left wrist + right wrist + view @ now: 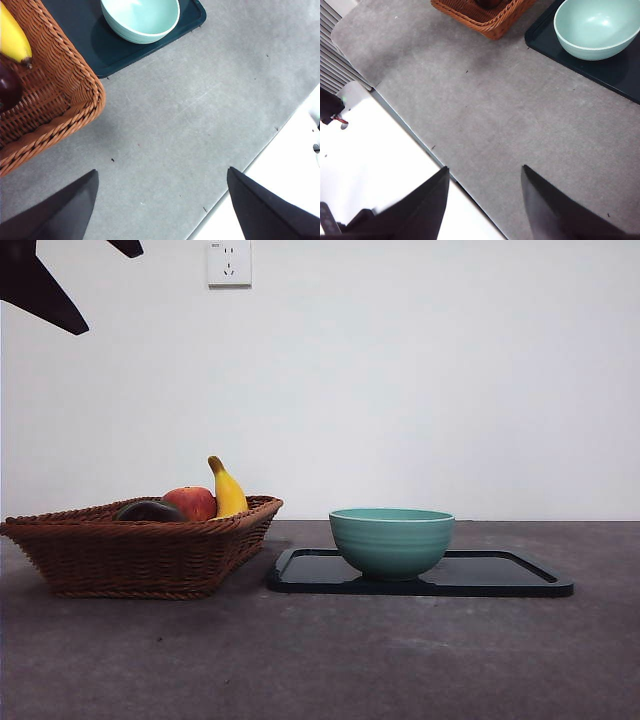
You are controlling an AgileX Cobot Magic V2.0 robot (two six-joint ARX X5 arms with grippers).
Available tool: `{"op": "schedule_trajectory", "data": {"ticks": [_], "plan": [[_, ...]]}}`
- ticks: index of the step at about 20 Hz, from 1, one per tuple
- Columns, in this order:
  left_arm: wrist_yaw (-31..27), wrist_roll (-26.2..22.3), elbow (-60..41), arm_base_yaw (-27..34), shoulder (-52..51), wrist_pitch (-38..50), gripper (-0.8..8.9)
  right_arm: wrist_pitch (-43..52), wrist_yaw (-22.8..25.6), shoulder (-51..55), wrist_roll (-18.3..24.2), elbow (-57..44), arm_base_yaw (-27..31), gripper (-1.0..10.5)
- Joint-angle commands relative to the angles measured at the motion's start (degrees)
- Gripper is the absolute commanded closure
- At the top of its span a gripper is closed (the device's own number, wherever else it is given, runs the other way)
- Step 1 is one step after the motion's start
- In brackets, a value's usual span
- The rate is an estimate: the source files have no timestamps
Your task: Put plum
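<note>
A: Where does the plum [150, 511] lie?

B: In the wicker basket [130, 558] at the left of the counter [400, 650], low against the near rim. Behind it sit a red apple [192, 502] and a banana [228, 492] standing on end. To the right of the basket is a green bowl [391, 540] on a black tray [500, 575].

A: Which arm is better placed for it?

B: Judging by the wrist views, the left claw [160, 200]. Its camera shows the basket's corner close by, with the plum's dark edge just inside beside the banana's tip. The right claw [485, 200] hangs over the counter's near edge, and sees only the basket's far corner, well apart, with the bowl nearer to it.

A: And the claws themselves?

B: Both spread apart and holding nothing. The left one would likely have to travel over the basket rim and come down on the plum from above.

A: The plum's long axis?

B: It seems to run left to right in the front view, but only its top shows over the rim, so this is a guess.

A: Anything else unclear?

B: The left wrist view cuts the plum at the frame edge; the right wrist view shows only a dark scrap inside the basket, not identifiable. The black tips at the front view's top left corner belong to the left claw.
</note>
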State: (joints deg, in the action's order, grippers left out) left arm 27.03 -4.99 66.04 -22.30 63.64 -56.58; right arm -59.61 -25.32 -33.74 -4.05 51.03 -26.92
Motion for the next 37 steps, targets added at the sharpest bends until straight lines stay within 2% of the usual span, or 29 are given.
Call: {"op": "schedule_trajectory", "data": {"ticks": [1,3,5,11,17,22,27,34,37], "plan": [[0.28,-0.04,1.09,-0.26,0.46,0.98,4.08,3.50,2.27,-0.70,-5.25,0.42,-0.33,7.2],[0.28,-0.02,1.09,-0.26,0.46,0.92,4.08,7.15,3.32,-2.60,-9.53,0.48,-0.22,7.0],[0.31,-0.02,1.09,-0.28,0.46,0.90,4.08,10.21,4.63,-7.32,-10.84,1.55,0.20,6.5],[0.28,-0.04,1.09,-0.26,0.44,0.85,4.09,13.33,9.88,-28.79,-6.80,13.27,3.67,6.4],[0.28,-0.04,1.09,-0.26,0.46,0.87,4.08,13.25,10.38,-47.84,-4.00,24.74,8.04,6.4],[0.28,-0.04,1.09,-0.26,0.46,0.87,4.08,13.42,10.38,-60.15,-2.60,30.53,9.09,6.4],[0.28,-0.04,1.09,-0.26,0.46,0.85,4.08,15.76,10.38,-68.04,-2.34,32.02,9.05,6.4],[0.28,-0.04,1.09,-0.26,0.46,0.85,4.08,19.76,10.45,-73.59,-2.40,32.02,8.66,6.4],[0.28,-0.04,1.09,-0.26,0.46,0.85,4.09,21.42,11.69,-75.30,-2.36,32.00,8.35,7.5]]}}
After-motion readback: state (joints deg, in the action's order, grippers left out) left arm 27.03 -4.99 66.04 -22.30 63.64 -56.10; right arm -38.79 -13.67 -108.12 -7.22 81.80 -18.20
